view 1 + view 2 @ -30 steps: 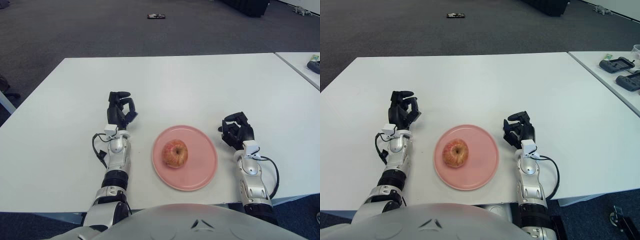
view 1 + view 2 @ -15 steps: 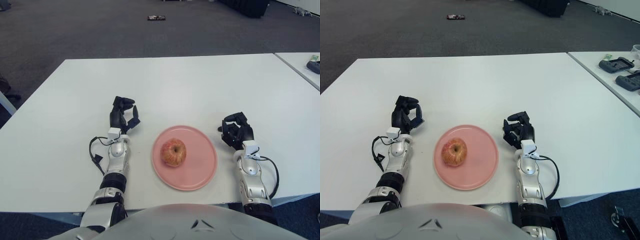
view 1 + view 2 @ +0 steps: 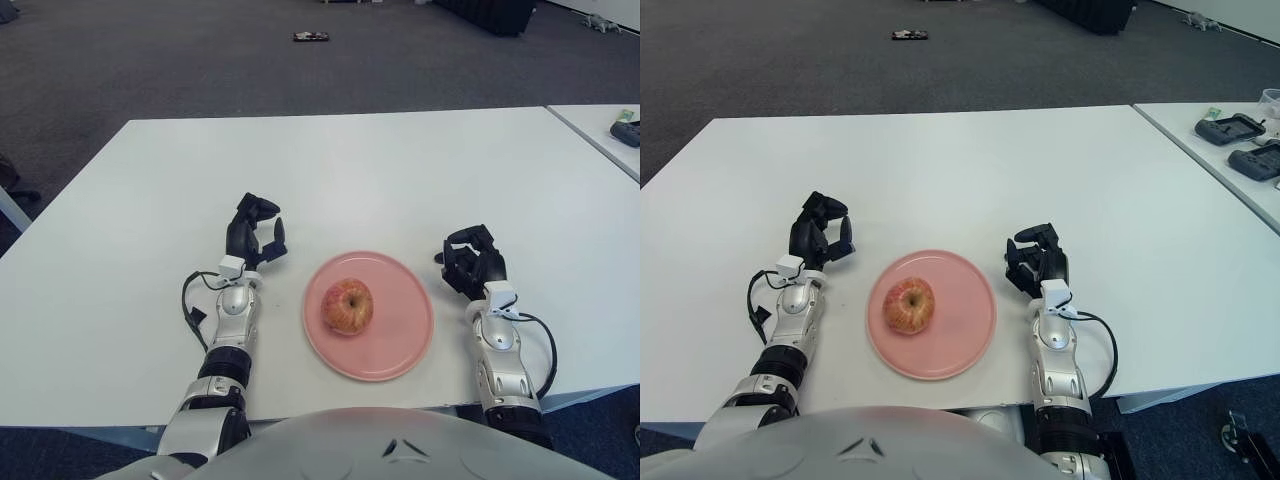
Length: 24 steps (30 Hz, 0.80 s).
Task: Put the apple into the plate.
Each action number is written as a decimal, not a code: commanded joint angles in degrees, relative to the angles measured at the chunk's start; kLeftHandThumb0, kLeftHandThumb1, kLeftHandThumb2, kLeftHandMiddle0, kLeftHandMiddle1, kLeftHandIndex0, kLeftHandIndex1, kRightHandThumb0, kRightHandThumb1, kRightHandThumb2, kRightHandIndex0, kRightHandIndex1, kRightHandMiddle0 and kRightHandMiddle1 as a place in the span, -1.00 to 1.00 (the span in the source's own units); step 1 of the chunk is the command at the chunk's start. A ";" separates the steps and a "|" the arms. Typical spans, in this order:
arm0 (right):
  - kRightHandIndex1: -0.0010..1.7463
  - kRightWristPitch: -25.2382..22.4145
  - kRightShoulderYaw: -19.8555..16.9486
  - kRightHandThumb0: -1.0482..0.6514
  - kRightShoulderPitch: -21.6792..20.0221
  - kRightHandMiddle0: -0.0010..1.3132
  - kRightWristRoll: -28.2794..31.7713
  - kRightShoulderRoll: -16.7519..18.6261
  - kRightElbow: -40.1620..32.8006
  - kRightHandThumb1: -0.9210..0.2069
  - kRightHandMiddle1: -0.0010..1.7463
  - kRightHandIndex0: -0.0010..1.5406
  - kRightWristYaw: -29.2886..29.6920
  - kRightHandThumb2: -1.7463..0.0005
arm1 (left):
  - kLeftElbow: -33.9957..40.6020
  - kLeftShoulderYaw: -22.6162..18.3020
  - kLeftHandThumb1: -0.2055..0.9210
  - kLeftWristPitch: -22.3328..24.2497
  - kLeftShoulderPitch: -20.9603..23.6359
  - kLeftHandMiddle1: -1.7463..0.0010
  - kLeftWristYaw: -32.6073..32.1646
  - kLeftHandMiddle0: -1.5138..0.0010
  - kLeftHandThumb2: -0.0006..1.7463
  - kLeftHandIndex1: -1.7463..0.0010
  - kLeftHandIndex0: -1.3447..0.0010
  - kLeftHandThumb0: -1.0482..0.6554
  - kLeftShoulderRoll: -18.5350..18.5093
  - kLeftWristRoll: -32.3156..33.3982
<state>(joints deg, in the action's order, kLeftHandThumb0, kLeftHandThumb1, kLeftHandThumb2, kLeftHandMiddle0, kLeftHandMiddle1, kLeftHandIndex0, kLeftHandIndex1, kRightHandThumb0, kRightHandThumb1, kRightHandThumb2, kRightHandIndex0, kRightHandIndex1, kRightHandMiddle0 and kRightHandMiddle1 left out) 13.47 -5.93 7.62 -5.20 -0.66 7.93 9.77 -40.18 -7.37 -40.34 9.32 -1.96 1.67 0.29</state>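
A red-and-yellow apple (image 3: 347,306) sits upright on the left half of a pink plate (image 3: 400,335) near the front edge of the white table. My left hand (image 3: 254,232) is just above the table just left of the plate, fingers curled and holding nothing. My right hand (image 3: 470,264) rests on the table just right of the plate, fingers curled and empty. Neither hand touches the apple or the plate.
The white table (image 3: 340,170) stretches far back and to both sides. A second table at the right edge carries dark devices (image 3: 1238,130). A small dark object (image 3: 311,36) lies on the carpet far behind.
My left hand has come down and a little right, closer to the plate, with its fingers curled. The apple, plate and right hand have not moved.
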 commanded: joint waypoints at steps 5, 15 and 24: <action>0.46 0.78 -0.22 -0.20 -1.07 -0.53 0.61 0.01 1.19 -0.66 1.00 -0.21 -0.10 0.10 | -2.44 0.55 -0.03 0.96 -6.24 -1.00 0.55 -0.68 0.49 -1.00 0.11 -0.33 -0.82 -0.60; 0.46 1.34 -0.23 -0.20 -1.64 -0.54 0.83 -0.22 2.56 -0.67 1.00 -0.22 -0.70 0.10 | -2.69 0.87 -0.03 0.66 -6.48 -1.00 -1.12 -0.68 0.49 -1.00 0.11 -0.33 -0.83 -1.44; 0.45 1.18 0.02 -0.20 -1.89 -0.54 0.59 -0.39 3.34 -0.68 1.00 -0.22 -1.29 0.11 | -3.22 0.84 -0.04 0.32 -6.46 -1.00 -2.53 -0.67 0.49 -1.00 0.11 -0.33 -0.82 -1.56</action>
<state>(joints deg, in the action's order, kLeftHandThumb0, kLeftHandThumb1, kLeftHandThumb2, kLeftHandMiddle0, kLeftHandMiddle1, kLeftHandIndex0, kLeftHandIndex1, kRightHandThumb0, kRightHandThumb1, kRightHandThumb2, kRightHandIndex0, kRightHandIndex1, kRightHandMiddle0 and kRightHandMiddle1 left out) 15.09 -6.04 6.62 -4.96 -0.80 10.15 8.87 -39.31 -6.70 -40.02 8.50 -3.85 1.41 0.13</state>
